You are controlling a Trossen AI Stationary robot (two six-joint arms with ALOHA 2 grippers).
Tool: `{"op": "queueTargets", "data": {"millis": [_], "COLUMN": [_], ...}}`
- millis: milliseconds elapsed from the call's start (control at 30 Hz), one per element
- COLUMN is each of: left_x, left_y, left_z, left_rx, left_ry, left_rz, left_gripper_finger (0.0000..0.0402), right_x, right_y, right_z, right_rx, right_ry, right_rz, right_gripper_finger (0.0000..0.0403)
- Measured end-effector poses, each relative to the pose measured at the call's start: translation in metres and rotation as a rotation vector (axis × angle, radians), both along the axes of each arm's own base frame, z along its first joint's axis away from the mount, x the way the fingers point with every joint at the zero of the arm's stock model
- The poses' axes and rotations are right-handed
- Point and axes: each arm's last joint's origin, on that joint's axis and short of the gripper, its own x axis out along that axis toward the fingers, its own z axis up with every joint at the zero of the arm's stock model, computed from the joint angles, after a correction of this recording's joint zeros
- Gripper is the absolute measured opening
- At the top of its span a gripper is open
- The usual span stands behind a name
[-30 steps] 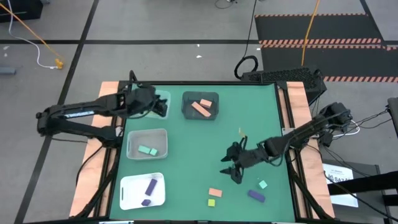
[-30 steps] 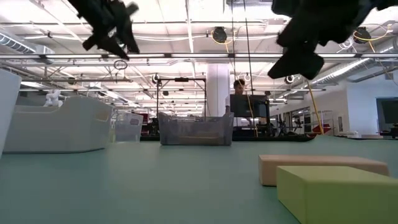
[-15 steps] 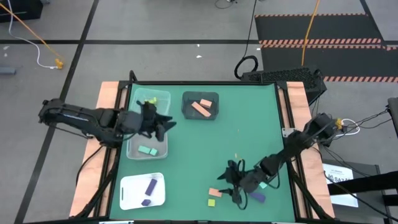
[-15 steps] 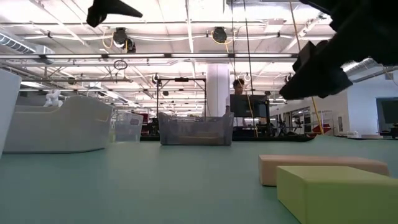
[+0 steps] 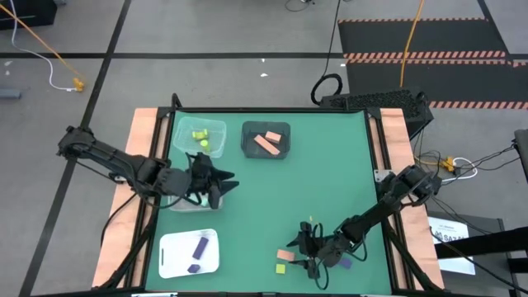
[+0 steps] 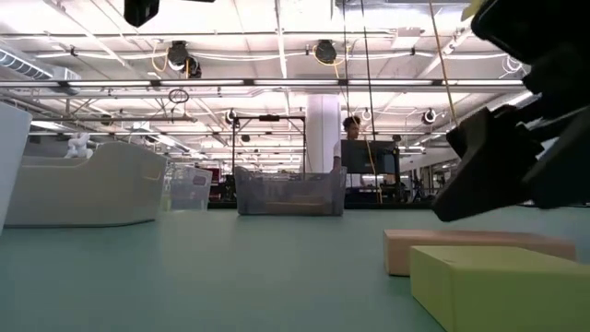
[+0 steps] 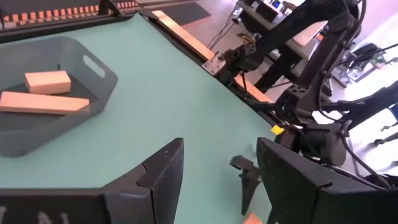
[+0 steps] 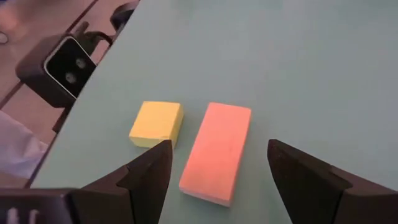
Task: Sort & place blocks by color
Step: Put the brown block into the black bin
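Note:
My right gripper (image 5: 304, 252) (image 8: 217, 180) is open, low over the table near its near edge. A salmon bar (image 8: 217, 152) (image 5: 285, 255) lies flat just ahead of its fingers, with a yellow-green cube (image 8: 157, 122) (image 5: 280, 269) beside the bar. Both also show in the low view: salmon bar (image 6: 475, 244), cube (image 6: 498, 281). A purple block (image 5: 345, 264) peeks out from under the right arm. My left gripper (image 5: 221, 186) (image 7: 217, 180) is open and hovers over the clear bin (image 5: 177, 200) on the table's left.
A clear bin (image 5: 202, 136) at the far left holds yellow-green blocks. The dark bin (image 5: 266, 140) (image 7: 43, 93) holds salmon blocks, and the white tray (image 5: 190, 252) at the near left holds purple ones. A small camera (image 8: 65, 62) sits at the near edge by the cube.
My left gripper has drawn back from the far-left clear bin toward the near edge and now hovers over the middle clear bin, uncovering yellow-green blocks in the far bin. My right gripper has moved toward the near edge and down, close to the salmon bar.

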Motion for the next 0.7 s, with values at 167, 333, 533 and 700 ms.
{"op": "queueTargets", "data": {"millis": [167,333,533,700], "left_x": [0.006,0.009,0.009,0.009], "left_y": [-0.003,-0.004,-0.003,-0.003], "left_z": [-0.006,-0.009,-0.009,-0.009], "left_rx": [0.006,0.015,0.023,0.023], "left_ry": [0.02,0.034,0.033,0.033], "left_rz": [0.004,0.003,0.003,0.003], "left_gripper_finger": [0.0202,0.0202,0.0202,0.0202], "right_x": [-0.001,0.0,0.001,0.004], "right_y": [0.001,0.001,-0.002,-0.008], "right_z": [-0.013,-0.022,-0.023,-0.024], "right_rx": [-0.027,-0.086,-0.14,-0.179], "right_ry": [0.029,0.023,0.01,0.025], "right_rz": [0.008,0.015,-0.016,-0.022], "right_gripper_finger": [0.0253,0.0253,0.022,0.0139]}}
